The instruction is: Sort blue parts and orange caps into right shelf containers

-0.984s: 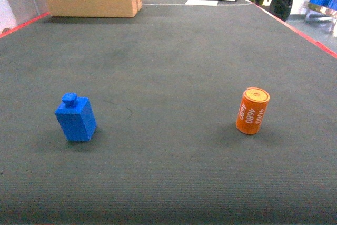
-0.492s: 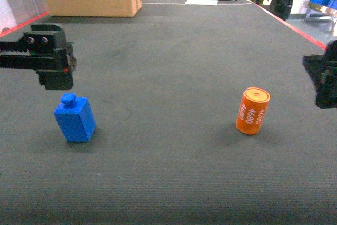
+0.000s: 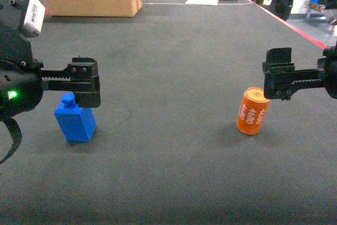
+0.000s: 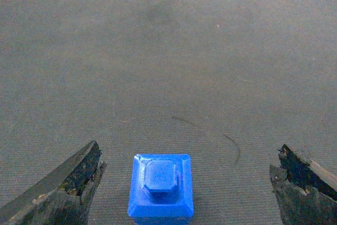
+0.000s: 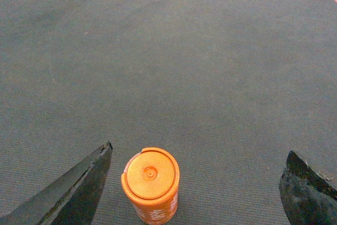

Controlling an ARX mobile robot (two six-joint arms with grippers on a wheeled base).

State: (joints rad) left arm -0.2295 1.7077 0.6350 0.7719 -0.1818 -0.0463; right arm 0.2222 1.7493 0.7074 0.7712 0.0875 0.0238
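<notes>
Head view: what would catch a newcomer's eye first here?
Two bright pieces on the dark mat: the blue part at left and the orange cap at right, both upright. An open tool hangs over each, the left tool and the right tool.

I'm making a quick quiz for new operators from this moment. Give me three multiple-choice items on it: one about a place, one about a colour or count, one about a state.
1. In the head view, where does the blue part stand?
A. left side of the mat
B. right side of the mat
C. on the cardboard box

2. What colour are the numbers on the orange cap?
A. black
B. white
C. green

3. How is the left gripper?
A. shut on the blue part
B. shut and empty
C. open over the blue part

Answers: 1 A, it stands left, under the left arm. 2 B, white digits run down its side. 3 C, the left wrist view shows the fingers spread apart on both sides of it.
</notes>
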